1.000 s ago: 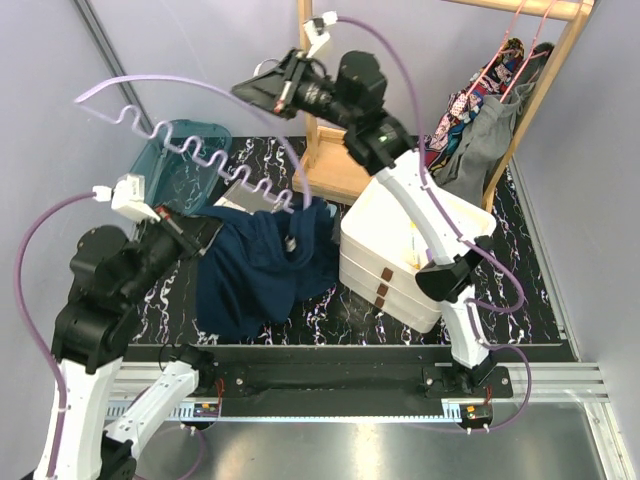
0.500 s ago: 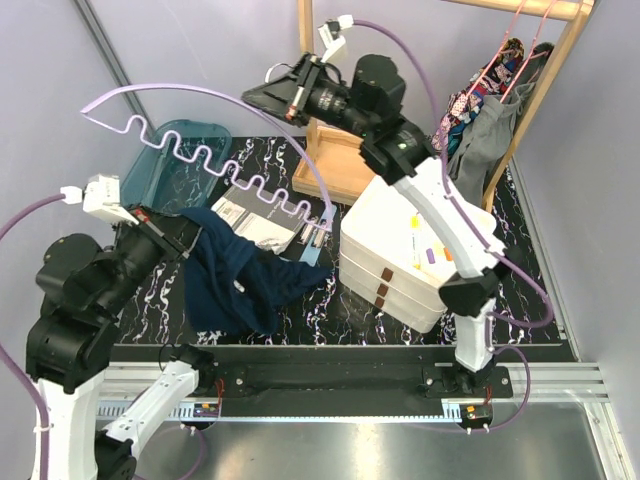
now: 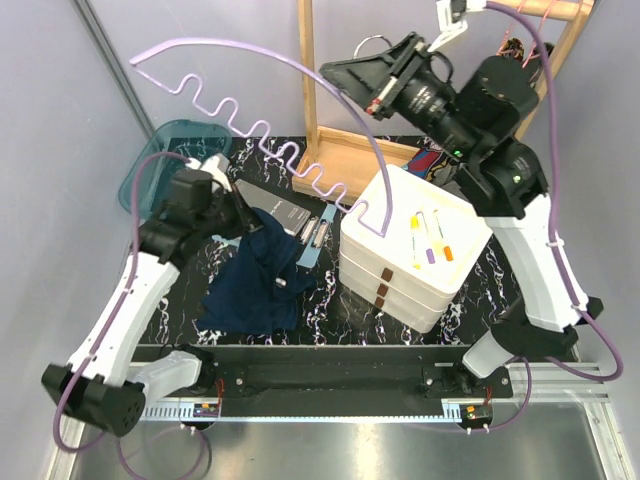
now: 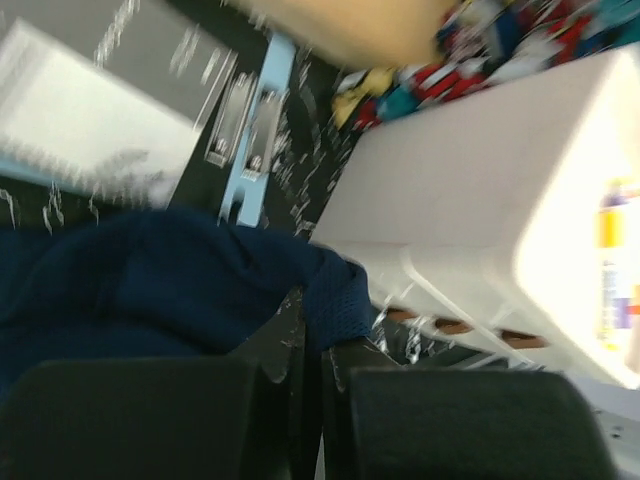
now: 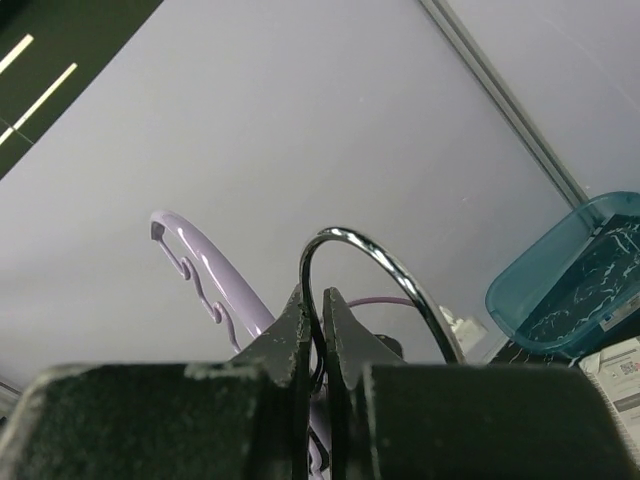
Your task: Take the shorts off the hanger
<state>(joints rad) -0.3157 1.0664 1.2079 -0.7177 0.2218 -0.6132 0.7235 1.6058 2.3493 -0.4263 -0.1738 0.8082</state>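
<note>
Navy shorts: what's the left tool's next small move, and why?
Probably open the left tool and back off: the navy shorts lie on the table, clear of the hanger that the right tool holds raised, yet the left tool looks shut on them.

Right gripper (image 5: 312, 306): pinching a wire hook (image 5: 372, 256) between fingers pressed nearly together.
Hook: arching up and rightward out of the fingertips.
Hanger (image 5: 203, 268): showing its lilac, notched arm left of the fingers.
Bin (image 5: 572, 268): sitting at the right edge, teal and see-through.
</note>
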